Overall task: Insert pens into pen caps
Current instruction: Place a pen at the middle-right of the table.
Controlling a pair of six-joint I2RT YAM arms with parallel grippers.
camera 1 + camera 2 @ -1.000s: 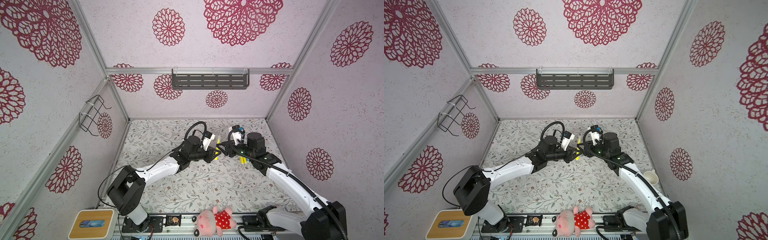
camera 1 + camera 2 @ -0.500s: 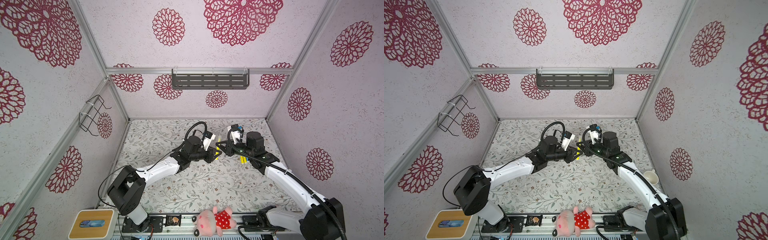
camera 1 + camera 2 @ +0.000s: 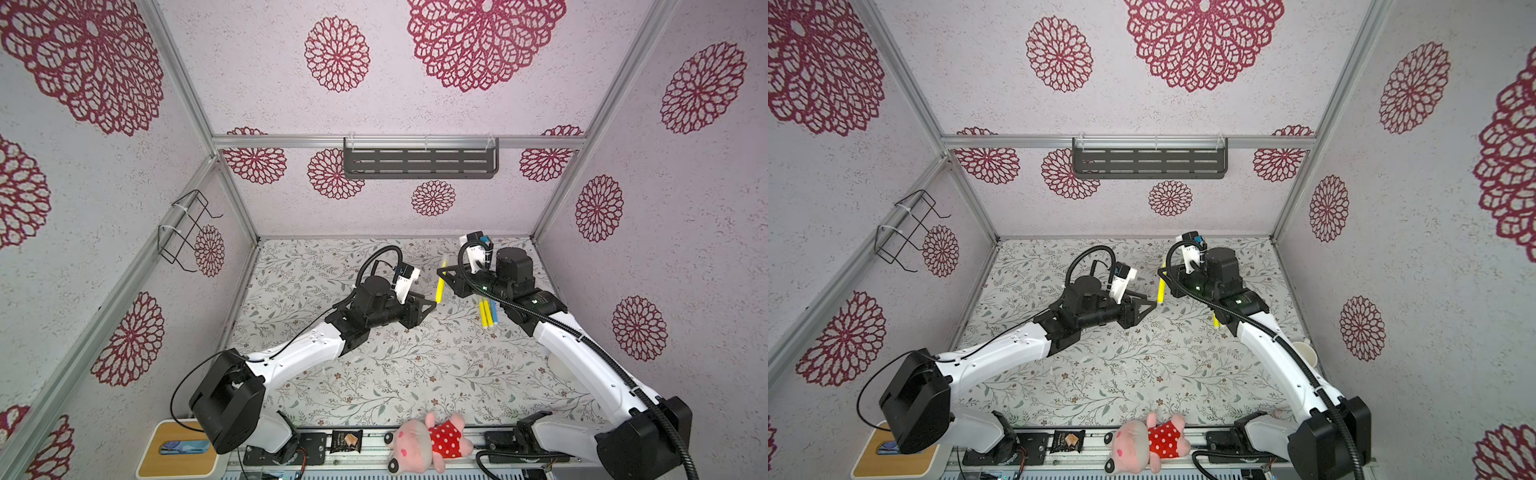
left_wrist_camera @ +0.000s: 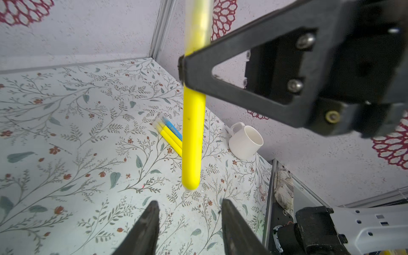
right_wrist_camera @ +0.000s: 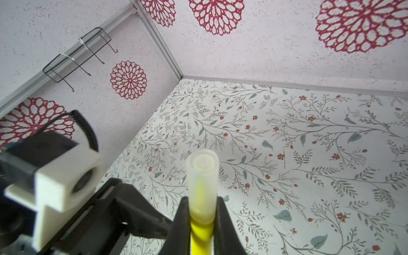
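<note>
Floral table cover (image 3: 374, 374) spreads below. The right gripper (image 5: 202, 205) clamps a yellow pen (image 4: 193, 132) upright, its whitish cap (image 5: 202, 176) on top. Just left and nearer, the left gripper (image 4: 189, 204) stands parted and empty. Three other pens (image 3: 487, 313) lie to the right.

Left half and front of the counter (image 3: 374, 374) are bare, free passage there. Middle is tight: right gripper (image 3: 441, 277) clamps a yellow pen (image 3: 439, 289) roughly upright in the air. Left gripper (image 3: 424, 312), fingers (image 4: 145, 229) apart, sits just beside the pen's lower end. Three pens (image 3: 487, 313) lie on the counter under the right arm. White mug (image 4: 245, 143) blocks the right wall side. Plush toy (image 3: 432, 440) sits on the front rail.
</note>
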